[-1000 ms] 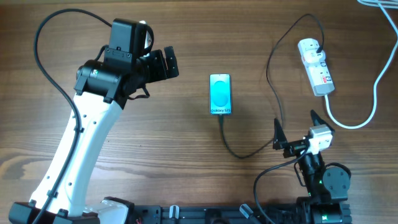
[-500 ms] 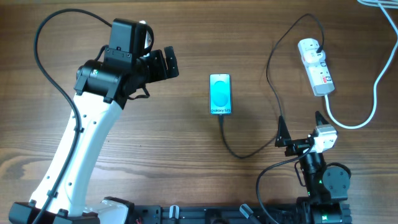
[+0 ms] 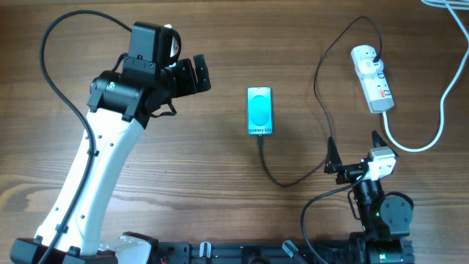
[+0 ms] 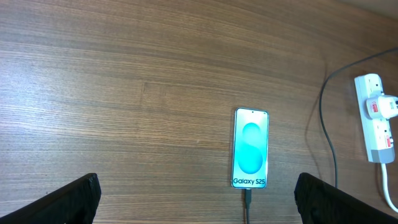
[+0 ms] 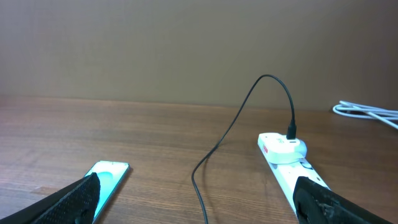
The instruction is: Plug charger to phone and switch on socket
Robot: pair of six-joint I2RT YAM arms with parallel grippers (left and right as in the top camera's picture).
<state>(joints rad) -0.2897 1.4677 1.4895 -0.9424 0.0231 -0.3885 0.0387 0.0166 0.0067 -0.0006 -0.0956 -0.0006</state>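
Charger [image 4: 247, 198] looks plugged into the phone [image 4: 250, 148] — the socket [image 3: 372, 78] by the surface's far-right corner seems left to switch; left tool [image 3: 192, 75] and right tool [image 3: 353, 152] gape empty.

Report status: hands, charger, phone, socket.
Open and empty: left hand, right hand. At phone bottom edge, charger looks seated. No hand at socket; switch state unclear. Nothing in the way.

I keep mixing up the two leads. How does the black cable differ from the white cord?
The black cable is thin; the white cord is thicker. The black cable runs from the adapter on the power strip to the bottom of the phone; the white cord leaves the strip's other end and exits the view rightward. Both lie loose on the table.
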